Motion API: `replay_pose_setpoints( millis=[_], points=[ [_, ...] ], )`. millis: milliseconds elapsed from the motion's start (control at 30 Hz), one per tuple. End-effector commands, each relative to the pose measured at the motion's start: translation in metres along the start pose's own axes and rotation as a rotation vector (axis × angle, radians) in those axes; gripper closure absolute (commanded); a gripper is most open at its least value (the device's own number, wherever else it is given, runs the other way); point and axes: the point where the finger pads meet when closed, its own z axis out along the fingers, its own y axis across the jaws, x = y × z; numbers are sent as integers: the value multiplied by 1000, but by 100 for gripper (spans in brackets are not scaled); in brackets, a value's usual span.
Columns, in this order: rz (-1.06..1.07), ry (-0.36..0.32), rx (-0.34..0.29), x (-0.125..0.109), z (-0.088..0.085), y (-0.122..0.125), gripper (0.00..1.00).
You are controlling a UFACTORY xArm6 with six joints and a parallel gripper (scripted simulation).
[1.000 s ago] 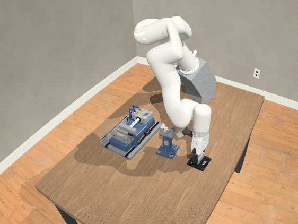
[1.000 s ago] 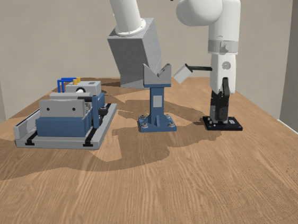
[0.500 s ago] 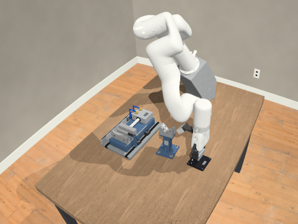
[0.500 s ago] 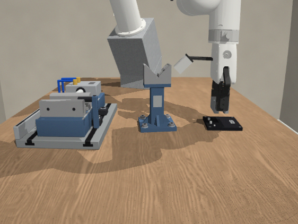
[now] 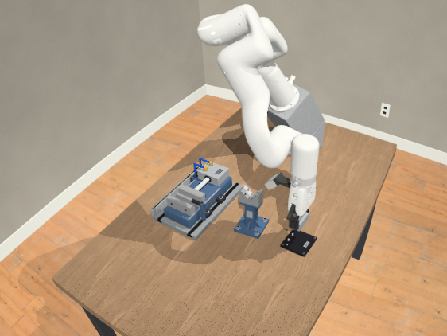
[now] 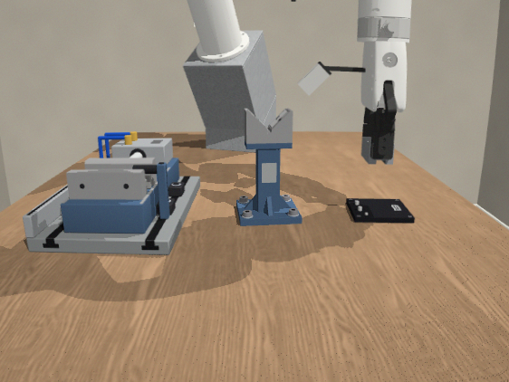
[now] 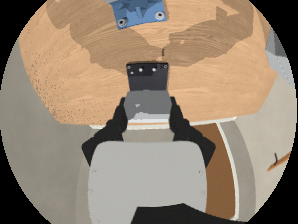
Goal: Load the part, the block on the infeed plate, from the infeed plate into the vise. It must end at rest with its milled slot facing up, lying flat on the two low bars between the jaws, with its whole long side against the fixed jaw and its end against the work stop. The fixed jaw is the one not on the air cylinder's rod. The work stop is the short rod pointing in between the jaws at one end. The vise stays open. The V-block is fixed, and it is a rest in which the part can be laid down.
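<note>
My gripper point(image 6: 379, 154) hangs well above the black infeed plate point(image 6: 379, 210) at the right and is shut on the grey block, the part point(image 7: 147, 104). In the wrist view the block sits between my two dark fingers, with the plate point(image 7: 147, 76) below and beyond it. In the top view my gripper point(image 5: 296, 223) is just above the plate point(image 5: 298, 242). The slot on the block is hidden. The open vise point(image 6: 115, 199) stands at the left, with its fixed jaw point(image 6: 106, 185) toward the front. The air cylinder point(image 5: 211, 177) is at its far end.
The blue V-block stand point(image 6: 268, 184) is bolted between the vise and the infeed plate, and its base also shows in the wrist view point(image 7: 139, 10). The arm's grey base box point(image 6: 231, 86) is behind it. The table's right edge is close to the plate.
</note>
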Motion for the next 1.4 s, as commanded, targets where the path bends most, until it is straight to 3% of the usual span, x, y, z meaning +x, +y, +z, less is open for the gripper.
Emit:
replay_pose_setpoints(
  millis=[0,700,1100,1367],
  points=[
    [0,-1,1,0,-28,-1,100],
    [0,-1,1,0,-103,-1,100],
    [0,-1,1,0,-127,0,100],
    [0,-1,1,0,-134,0,100]
  ],
)
